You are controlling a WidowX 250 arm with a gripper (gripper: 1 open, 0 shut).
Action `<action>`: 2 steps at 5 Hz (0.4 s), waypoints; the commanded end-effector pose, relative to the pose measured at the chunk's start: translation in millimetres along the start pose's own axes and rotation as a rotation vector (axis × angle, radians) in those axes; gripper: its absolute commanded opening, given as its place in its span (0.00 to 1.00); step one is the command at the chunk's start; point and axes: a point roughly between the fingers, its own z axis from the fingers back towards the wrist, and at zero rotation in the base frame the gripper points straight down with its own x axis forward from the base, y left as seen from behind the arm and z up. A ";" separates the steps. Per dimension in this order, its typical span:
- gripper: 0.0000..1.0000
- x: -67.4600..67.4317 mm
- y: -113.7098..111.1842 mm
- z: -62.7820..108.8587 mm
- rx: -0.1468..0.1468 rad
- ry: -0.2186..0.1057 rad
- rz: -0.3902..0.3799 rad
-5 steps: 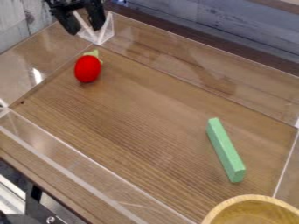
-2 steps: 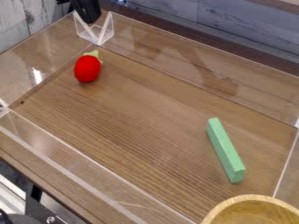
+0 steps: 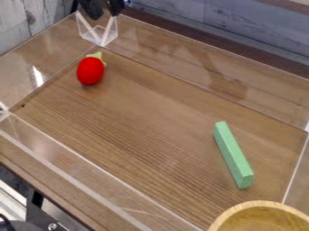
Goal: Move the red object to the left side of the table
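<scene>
Gripper [image 3: 97, 13] is up at top left, w/ no fruit in it; can't tell if it's wide or narrow. Red toy fruit [image 3: 90, 70] sits below it on brown table [image 3: 163, 104], near the L end. Green block [image 3: 233, 154] is at lower R, near round bowl [image 3: 259, 219].

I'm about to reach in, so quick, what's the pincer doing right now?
Pincer: not holding the red toy fruit, which sits apart from it; open or closed, I can't tell.
</scene>
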 end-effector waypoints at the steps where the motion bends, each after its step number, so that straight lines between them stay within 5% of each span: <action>1: 1.00 5.2 -21.1 8.9 0.007 -0.041 -0.033; 2: 1.00 8.1 -32.2 -9.4 0.010 -0.017 -0.042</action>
